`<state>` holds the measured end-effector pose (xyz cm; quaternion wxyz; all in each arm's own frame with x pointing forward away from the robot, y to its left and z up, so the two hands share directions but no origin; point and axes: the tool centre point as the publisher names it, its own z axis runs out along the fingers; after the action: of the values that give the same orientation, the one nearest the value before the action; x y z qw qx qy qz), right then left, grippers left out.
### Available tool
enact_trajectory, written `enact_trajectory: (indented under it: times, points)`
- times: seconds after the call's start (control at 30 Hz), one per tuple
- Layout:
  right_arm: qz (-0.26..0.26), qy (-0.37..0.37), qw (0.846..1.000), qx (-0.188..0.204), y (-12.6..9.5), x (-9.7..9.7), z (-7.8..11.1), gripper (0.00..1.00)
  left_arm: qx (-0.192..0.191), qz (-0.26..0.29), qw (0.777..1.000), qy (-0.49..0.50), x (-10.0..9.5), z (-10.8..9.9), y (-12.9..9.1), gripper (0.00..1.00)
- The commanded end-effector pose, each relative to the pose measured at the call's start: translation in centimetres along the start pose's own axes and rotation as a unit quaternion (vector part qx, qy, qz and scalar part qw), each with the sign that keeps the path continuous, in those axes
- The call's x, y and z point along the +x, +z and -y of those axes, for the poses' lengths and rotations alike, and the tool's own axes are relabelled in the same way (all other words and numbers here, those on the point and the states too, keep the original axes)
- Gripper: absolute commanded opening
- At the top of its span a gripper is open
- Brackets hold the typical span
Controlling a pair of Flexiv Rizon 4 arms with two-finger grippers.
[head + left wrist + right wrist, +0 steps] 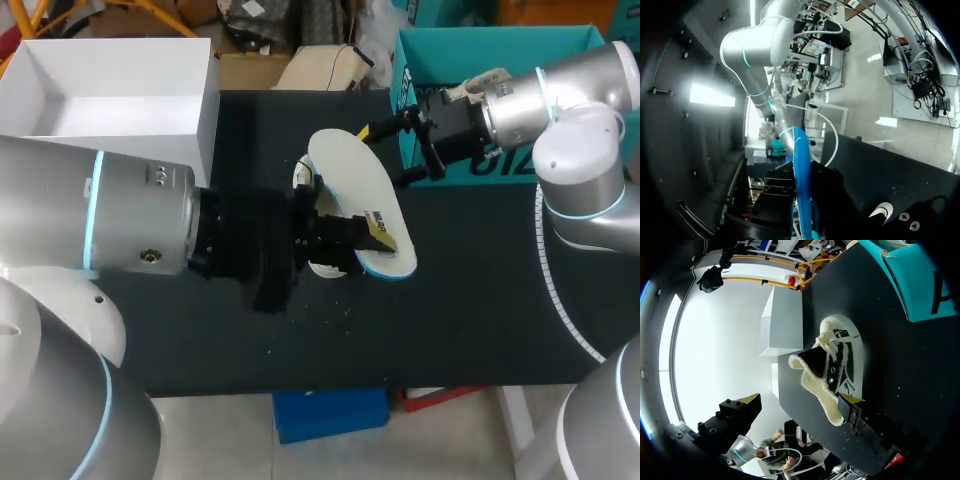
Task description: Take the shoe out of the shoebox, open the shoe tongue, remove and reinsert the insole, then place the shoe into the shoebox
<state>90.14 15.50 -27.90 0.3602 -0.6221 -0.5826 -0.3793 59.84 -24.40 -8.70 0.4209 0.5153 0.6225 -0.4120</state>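
Note:
My left gripper [362, 236] is shut on a white, blue-edged insole [355, 190] near its heel end and holds it above the black mat. Seen edge-on, the insole [801, 170] stands up between the fingers of my left gripper [802, 205]. Under it lies the black-and-white shoe [304, 176], mostly hidden. From the right wrist view the shoe [842, 357] rests on the mat. My right gripper [388, 154] stands wide open, apart from the insole's far end, empty. The right gripper [801, 401] points toward the shoe.
The teal shoebox [455, 45] stands at the back right, just behind my right wrist. A white box [205, 100] sits at the back left. The black mat [470, 300] has free room at the front right.

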Motion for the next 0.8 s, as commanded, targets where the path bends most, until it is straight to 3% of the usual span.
enact_trajectory:
  times: [0.03,0.23,0.43,0.63,0.8]
  points:
    - [0.0,0.0,1.0,-0.001,0.1,0.0,0.0,1.0,-0.01,0.048,0.999,0.016,3.7,0.1,0.6,0.0]
    - [0.0,0.0,1.0,-0.001,0.1,0.0,0.0,1.0,-0.022,0.086,0.995,0.037,5.5,-1.8,0.1,0.0]
    - [0.0,0.0,1.0,-0.001,0.1,0.0,0.0,1.0,-0.011,0.1,0.993,0.06,6.7,-4.2,-0.3,0.0]
    - [0.0,0.0,1.0,-0.001,0.1,0.0,0.0,1.0,-0.006,0.122,0.988,0.099,9.5,-6.5,-0.3,0.0]
    - [0.0,0.0,1.0,-0.001,0.1,0.0,0.0,1.0,-0.02,0.108,0.985,0.133,11.9,-8.3,0.0,0.0]
